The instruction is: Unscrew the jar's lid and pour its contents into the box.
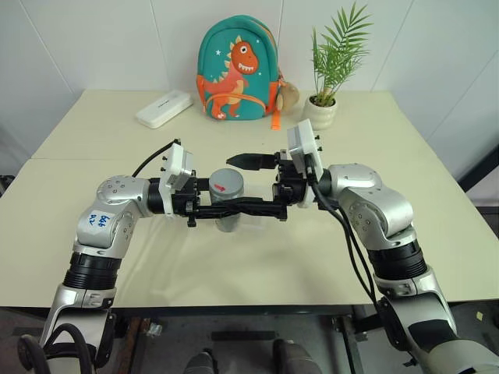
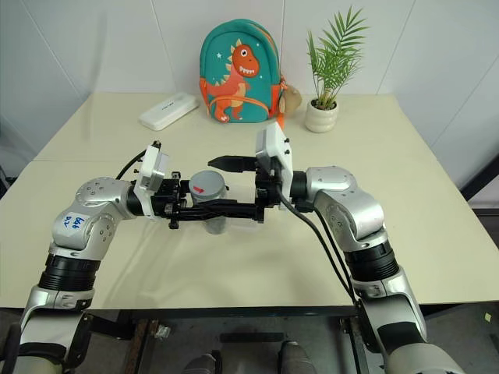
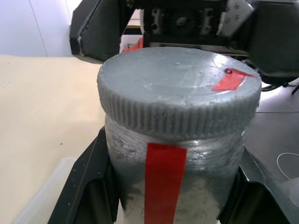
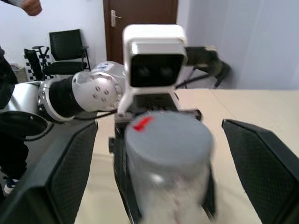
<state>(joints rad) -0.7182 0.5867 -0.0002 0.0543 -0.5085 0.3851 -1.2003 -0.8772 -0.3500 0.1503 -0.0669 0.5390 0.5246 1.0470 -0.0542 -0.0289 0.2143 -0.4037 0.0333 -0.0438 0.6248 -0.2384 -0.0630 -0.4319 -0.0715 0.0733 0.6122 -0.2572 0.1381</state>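
Observation:
The jar [image 1: 226, 204], silvery with a red stripe down its side, is held above the table with my left gripper [image 1: 221, 210] shut on its body, below the cap. The grey lid [image 3: 180, 88] with its small red mark sits on the jar. My right gripper [image 1: 238, 184] reaches in from the other side and stands open, with one finger [image 1: 251, 161] behind the lid and the other in front, neither touching it. In the right wrist view the jar [image 4: 166, 163] stands between those wide-apart fingers [image 4: 60, 177]. The contents are hidden inside. A pale translucent rim, apparently the box [image 3: 39, 198], lies below the jar.
A dinosaur backpack [image 1: 238, 72] stands at the back of the table, with a white oblong case [image 1: 164, 108] to its left and a potted plant [image 1: 326, 101] to its right. A person's hand [image 4: 30, 5] and a chair [image 4: 65, 51] show beyond the table.

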